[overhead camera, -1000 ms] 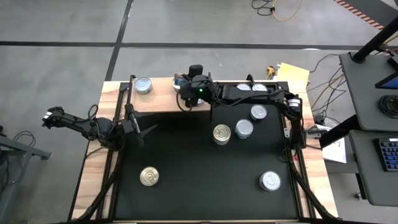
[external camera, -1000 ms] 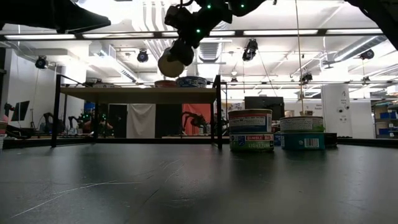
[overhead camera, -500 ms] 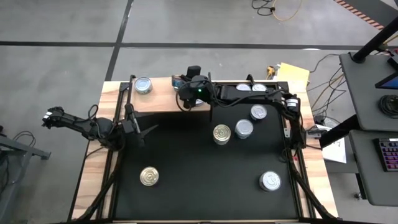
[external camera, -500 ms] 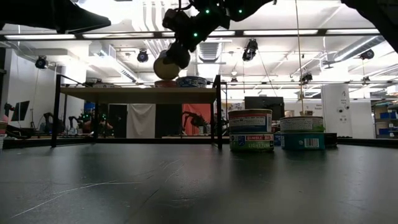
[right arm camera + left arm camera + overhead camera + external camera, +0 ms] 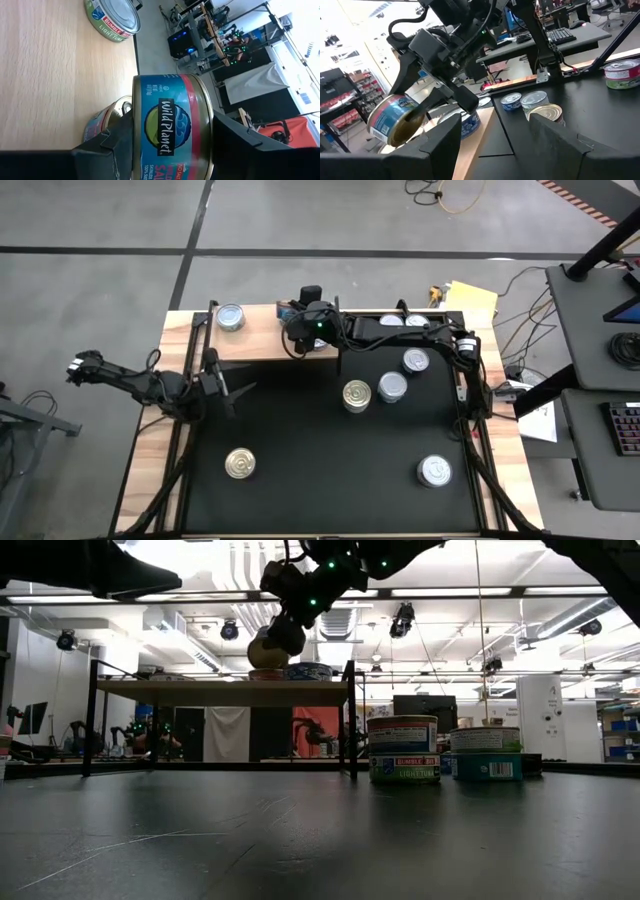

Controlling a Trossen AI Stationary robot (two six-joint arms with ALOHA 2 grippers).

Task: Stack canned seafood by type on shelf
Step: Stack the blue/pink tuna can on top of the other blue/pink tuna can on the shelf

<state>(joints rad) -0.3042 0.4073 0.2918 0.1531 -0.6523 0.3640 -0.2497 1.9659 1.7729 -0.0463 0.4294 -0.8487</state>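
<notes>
The right gripper's fingers (image 5: 125,145) are clamped on a blue-labelled tin (image 5: 172,125), one finger on each side of its wall, with the tin turned on its side. The right gripper (image 5: 305,330) hangs just above the wooden shelf (image 5: 265,340), near that shelf's middle; from table height the tin (image 5: 268,646) shows tilted in the air over the shelf top (image 5: 220,686).

On the shelf I count three tins: a silver-topped one (image 5: 230,317) near the left end, a green-labelled one (image 5: 112,19) that may be this same tin seen from the wrist, and two close under the gripper, a gold-topped tin (image 5: 107,122) directly beneath the held one and another (image 5: 308,671) standing beside it.

On the black table (image 5: 320,470) five single tins or stacks lie in plain sight: a gold-topped stack of two touching or just beside a silver-topped stack of two, a silver tin (image 5: 416,361) behind them, a gold one (image 5: 239,464) alone at front left, and a white-topped one (image 5: 434,471) at front right. Two more tops (image 5: 403,321) peep out behind the right arm, partly hidden.

The left gripper (image 5: 228,388) waits over the table's left edge, its fingers (image 5: 440,145) spread apart and holding nothing.
</notes>
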